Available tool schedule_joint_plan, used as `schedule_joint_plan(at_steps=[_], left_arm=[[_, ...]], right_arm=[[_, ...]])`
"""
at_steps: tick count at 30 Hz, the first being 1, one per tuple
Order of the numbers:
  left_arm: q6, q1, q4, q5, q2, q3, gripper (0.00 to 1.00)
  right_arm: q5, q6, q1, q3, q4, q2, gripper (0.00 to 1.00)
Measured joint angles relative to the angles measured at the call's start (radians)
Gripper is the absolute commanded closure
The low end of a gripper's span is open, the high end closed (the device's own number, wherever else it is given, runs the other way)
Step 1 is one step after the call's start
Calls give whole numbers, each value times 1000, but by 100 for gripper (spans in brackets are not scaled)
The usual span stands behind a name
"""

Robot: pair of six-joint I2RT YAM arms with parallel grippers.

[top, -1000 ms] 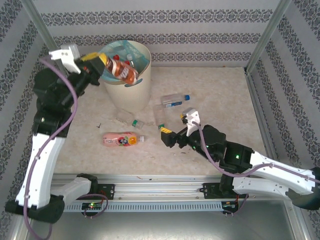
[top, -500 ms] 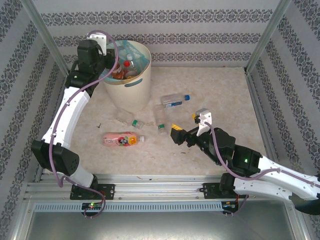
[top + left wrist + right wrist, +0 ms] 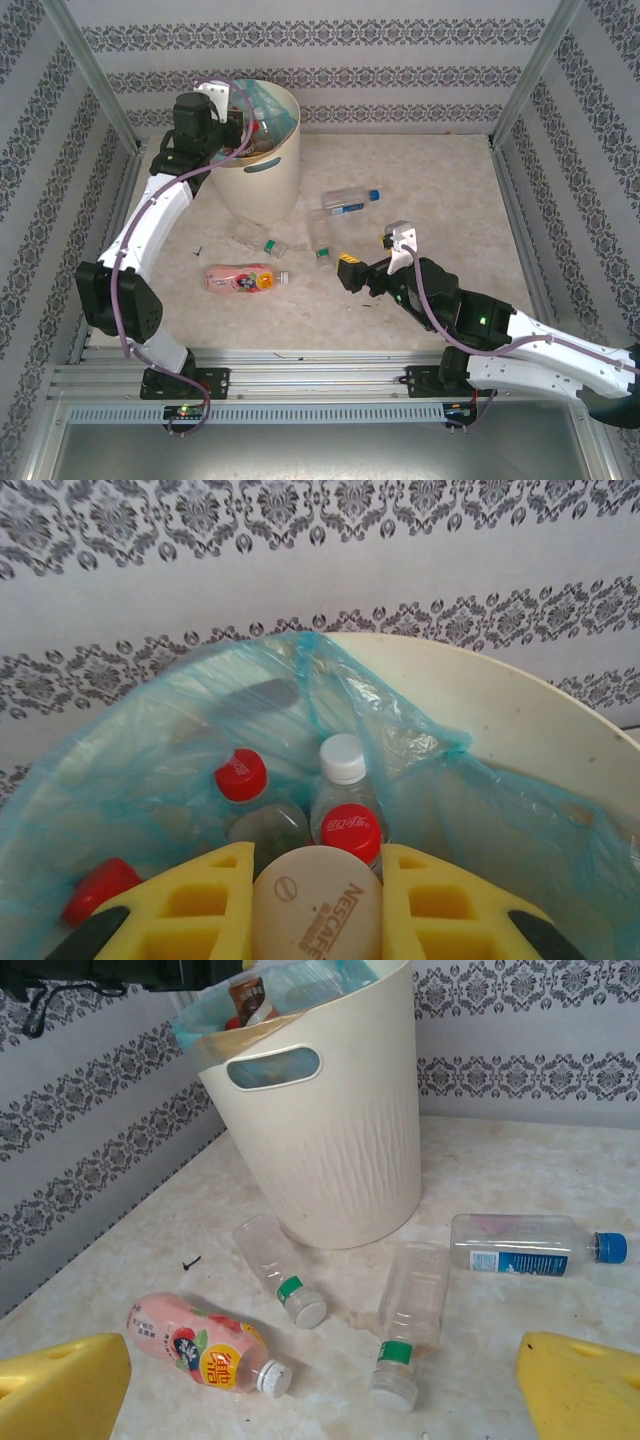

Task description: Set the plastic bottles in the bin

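Right wrist view: pink bottle (image 3: 200, 1345) is noted near the bin (image 3: 330, 1130), judged light, slick, crushable; mid-body grasp is advised. Right gripper (image 3: 320, 1380) is spread; left gripper (image 3: 318, 880) is pinched on Nescafe bottle (image 3: 318, 915) over bin.

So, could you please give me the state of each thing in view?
bin, upright, lined, part-filled
Nescafe bottle, gripped over the bin
left claw, shut on Nescafe bottle
right claw, open, empty
pink bottle, lying, capped
blue-capped bottle, lying
green-banded bottles, lying, capped
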Motion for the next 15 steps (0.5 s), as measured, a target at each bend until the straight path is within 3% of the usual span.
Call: schedule_joint_plan(at_steps=[15], left_arm=[[-45,16,48,97,70,-58,100]], right_arm=[[0,20,0,-13,-1,0,2]])
